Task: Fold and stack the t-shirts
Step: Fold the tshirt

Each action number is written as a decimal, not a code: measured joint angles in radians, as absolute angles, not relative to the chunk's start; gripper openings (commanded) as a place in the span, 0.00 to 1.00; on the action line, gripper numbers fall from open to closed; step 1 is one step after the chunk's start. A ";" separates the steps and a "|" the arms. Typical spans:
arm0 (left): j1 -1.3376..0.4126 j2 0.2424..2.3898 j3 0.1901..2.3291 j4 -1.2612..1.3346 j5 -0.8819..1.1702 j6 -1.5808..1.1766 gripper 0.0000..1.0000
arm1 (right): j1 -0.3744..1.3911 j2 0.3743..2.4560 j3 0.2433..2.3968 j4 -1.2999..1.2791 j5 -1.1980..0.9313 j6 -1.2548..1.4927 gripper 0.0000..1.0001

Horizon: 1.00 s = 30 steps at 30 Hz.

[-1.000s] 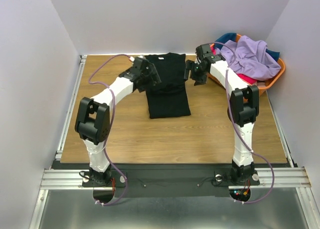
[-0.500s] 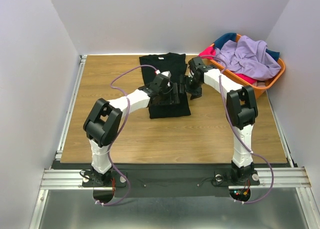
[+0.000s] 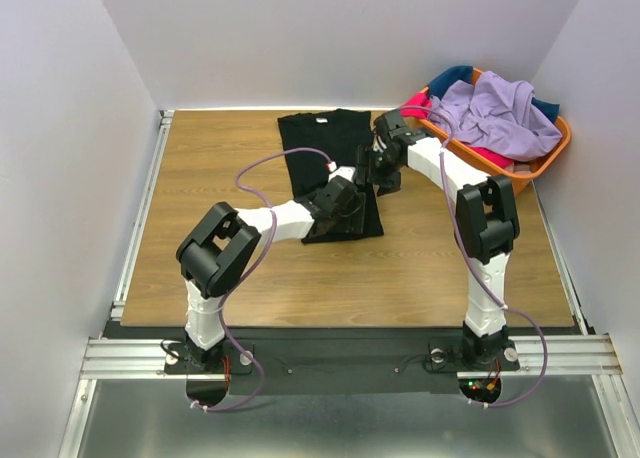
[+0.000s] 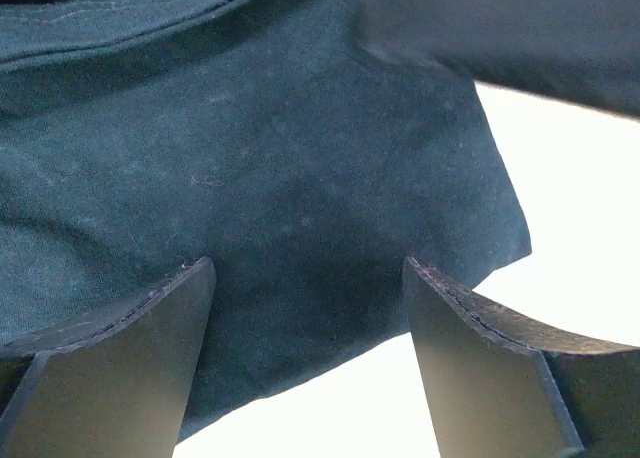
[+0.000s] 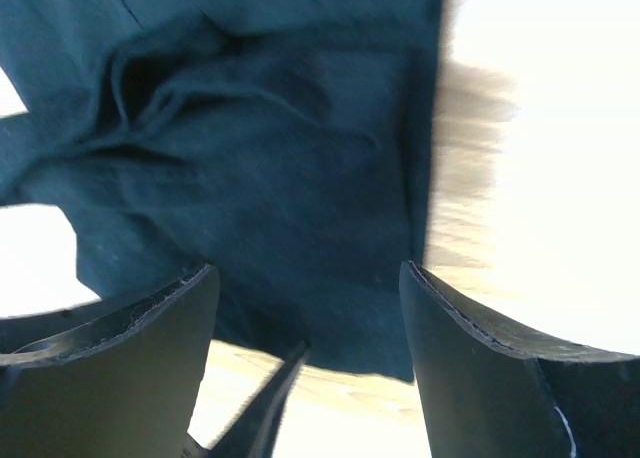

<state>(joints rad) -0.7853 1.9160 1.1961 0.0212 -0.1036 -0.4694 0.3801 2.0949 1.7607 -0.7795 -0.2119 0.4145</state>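
A black t-shirt lies on the wooden table, folded into a long strip that runs from the back toward the front. My left gripper hovers open over its near end. In the left wrist view the dark cloth and its hem pass between the spread fingers of that gripper. My right gripper is open at the shirt's right edge. Between its fingers, the right wrist view of this gripper shows rumpled black cloth ending on bare wood. Neither gripper holds anything.
An orange basket stands at the back right corner. It holds a lavender shirt, a pink-red one and a teal one. White walls close in the table on three sides.
My left arm has swung from the shirt's left half to the right and nearer, over its near end. My right gripper has dropped from beside the collar to the shirt's right edge.
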 measured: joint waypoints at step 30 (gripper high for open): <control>-1.167 1.689 0.890 0.053 -0.257 -0.658 0.88 | 0.468 2.188 1.982 -0.777 -0.162 0.427 0.78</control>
<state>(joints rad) -1.1667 1.6890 0.8902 0.0528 -0.2569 -0.6579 0.4679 2.1880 1.9820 -0.7769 -0.1619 0.4267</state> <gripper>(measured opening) 0.876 0.776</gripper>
